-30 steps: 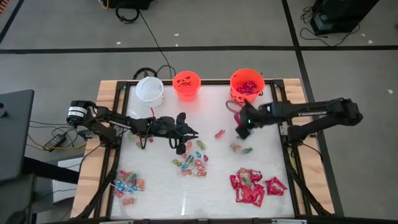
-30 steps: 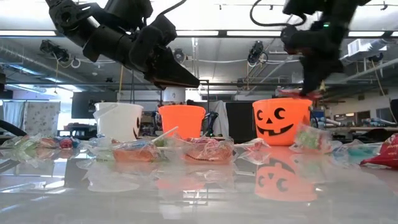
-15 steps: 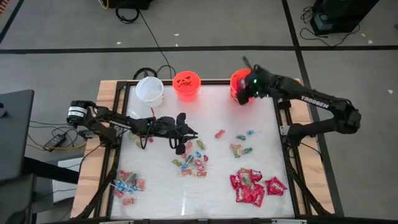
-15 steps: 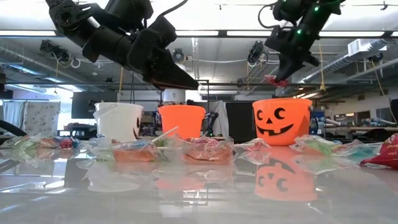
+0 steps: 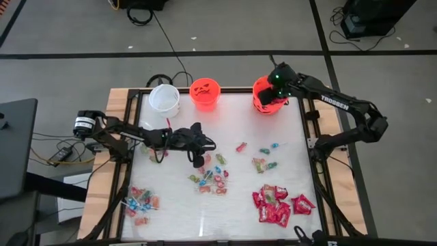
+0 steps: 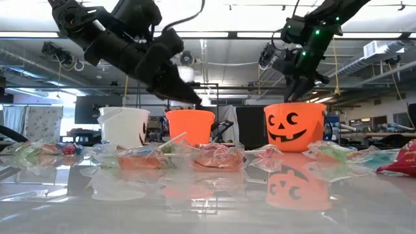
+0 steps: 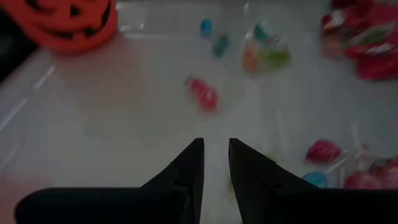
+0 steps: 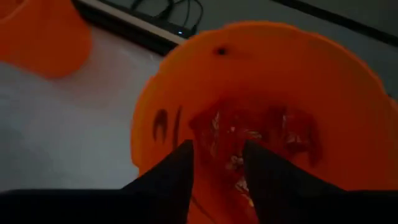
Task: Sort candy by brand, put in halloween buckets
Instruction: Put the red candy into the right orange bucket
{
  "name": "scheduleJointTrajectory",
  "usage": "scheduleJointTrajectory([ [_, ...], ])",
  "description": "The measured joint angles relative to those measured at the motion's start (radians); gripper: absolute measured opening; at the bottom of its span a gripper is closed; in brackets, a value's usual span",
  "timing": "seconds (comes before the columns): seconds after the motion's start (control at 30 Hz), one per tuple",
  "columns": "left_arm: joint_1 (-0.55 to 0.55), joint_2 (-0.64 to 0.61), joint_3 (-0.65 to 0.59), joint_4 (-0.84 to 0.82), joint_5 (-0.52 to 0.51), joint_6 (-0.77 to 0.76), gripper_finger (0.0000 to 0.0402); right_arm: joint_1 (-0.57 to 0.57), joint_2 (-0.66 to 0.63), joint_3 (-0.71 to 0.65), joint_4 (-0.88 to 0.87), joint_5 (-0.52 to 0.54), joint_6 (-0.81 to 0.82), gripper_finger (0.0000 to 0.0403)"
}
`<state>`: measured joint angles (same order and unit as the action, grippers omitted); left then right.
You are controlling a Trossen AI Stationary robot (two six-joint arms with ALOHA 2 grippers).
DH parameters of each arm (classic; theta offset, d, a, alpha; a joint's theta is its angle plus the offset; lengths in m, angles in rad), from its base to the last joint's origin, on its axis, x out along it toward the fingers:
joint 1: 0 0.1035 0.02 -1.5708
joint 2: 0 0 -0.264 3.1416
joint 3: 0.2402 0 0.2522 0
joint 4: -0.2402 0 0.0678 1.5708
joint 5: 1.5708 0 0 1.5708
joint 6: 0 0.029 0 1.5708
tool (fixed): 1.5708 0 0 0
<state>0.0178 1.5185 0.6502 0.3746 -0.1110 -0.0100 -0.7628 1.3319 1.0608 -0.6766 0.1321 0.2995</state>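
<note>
Red packets (image 8: pixel 249 134) are seen inside the larger orange bucket (image 5: pixel 270 93), over which the right gripper (image 5: pixel 276 82) is held, jaws parted and empty. The left gripper (image 5: pixel 205 145) is held above the tabletop (image 5: pixel 177 205), jaws slightly parted, nothing grasped.

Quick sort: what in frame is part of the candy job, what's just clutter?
Job:
- shiny red rectangular candy packets
- small mixed-colour wrapped sweets
- lollipop pile
- white plastic pail
- small orange plastic pail
- larger orange jack-o'-lantern pail
- right end effector, above that pail

Clutter:
- black floor cables
- dark side table
</note>
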Motion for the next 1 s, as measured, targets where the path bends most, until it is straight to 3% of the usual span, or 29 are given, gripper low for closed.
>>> scheduleJointTrajectory([
  [0.2,0.027,0.000,0.000,-0.013,-0.025,0.006,0.0080,0.046,-0.039,0.067,-0.002,-0.043,-0.152,0.0162],
  [0.43,0.064,0.000,0.000,0.032,-0.035,0.037,0.0080,0.225,-0.061,0.061,-0.079,-0.104,-0.188,0.0154],
  [0.67,0.067,0.000,0.000,0.028,-0.059,0.056,0.0080,0.488,-0.060,-0.089,0.037,-0.100,-0.035,0.0153],
  [1.0,0.040,0.000,0.000,0.018,-0.075,-0.081,0.0080,0.901,-0.060,-0.261,0.085,-0.134,0.135,0.0153],
])
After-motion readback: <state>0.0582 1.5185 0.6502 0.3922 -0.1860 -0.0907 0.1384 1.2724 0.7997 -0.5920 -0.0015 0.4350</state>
